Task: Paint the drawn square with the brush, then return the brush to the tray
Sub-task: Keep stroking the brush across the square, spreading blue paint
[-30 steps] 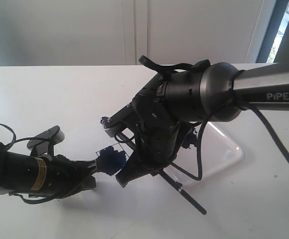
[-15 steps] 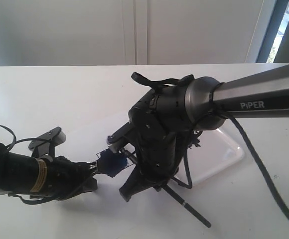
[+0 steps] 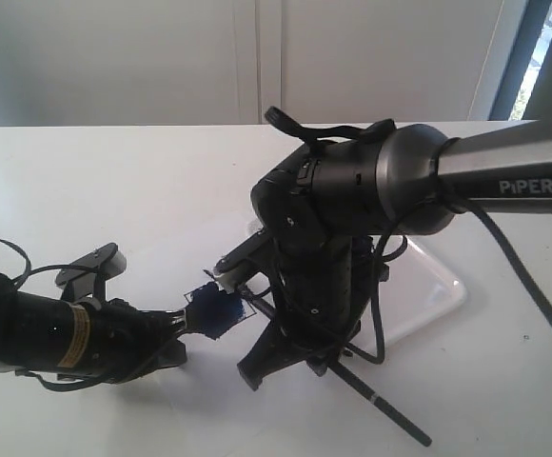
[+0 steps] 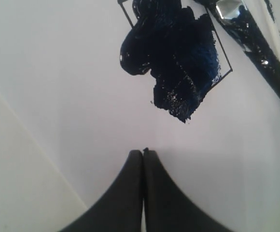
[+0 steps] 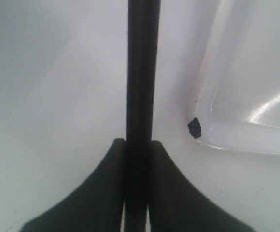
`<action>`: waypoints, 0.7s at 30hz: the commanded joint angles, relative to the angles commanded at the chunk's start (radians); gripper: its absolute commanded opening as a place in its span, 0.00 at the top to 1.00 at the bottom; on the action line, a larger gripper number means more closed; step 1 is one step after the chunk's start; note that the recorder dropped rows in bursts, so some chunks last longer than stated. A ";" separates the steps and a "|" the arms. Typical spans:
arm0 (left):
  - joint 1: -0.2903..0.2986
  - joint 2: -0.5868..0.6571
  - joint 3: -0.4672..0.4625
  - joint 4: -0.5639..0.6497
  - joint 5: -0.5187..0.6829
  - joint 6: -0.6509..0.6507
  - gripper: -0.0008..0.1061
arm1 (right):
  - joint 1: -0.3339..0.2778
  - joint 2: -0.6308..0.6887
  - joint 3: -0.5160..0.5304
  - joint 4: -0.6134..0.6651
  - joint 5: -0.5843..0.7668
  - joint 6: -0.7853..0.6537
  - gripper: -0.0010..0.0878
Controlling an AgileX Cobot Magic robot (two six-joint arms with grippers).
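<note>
The white table (image 3: 86,190) has lots of free room in the upper left of the exterior view, right up to its far edge. In the lower left, the left gripper (image 4: 143,154) is held well above the table. Its two fingers are pressed tight together and hold nothing. Just past its tip, near the middle of the exterior view, is the drawn square (image 3: 217,310). It is mostly filled with dark blue paint. The paint spills over the thin black line on two sides.

The right gripper (image 5: 139,145) points down in the middle. Both its fingers are closed snug on the black handle of the brush (image 3: 383,407). The handle's back end sticks out to the lower right, close to the bottom edge of the frame. The brush's silver part sits just beside a corner of the square. I cannot tell if the bristles touch the paper (image 4: 72,106).

The tray (image 3: 438,286) is on the right, with the right arm (image 3: 352,190) in front of it. The part that shows is shiny white. One small dark spot (image 5: 194,127) sits on a corner of its rim. The rest is hidden.
</note>
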 joint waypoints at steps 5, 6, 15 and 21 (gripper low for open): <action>0.000 0.000 0.000 0.000 0.000 0.000 0.99 | 0.000 0.037 0.000 0.002 -0.029 0.000 0.99; 0.000 0.000 0.000 0.000 0.000 0.000 0.99 | 0.000 0.042 0.000 0.002 -0.025 0.000 0.99; 0.000 0.000 0.000 0.000 0.000 0.000 0.99 | 0.000 0.055 0.000 -0.008 0.056 0.000 0.99; 0.000 0.000 0.000 0.000 0.000 0.000 0.99 | 0.000 0.055 0.000 -0.004 0.131 0.000 0.99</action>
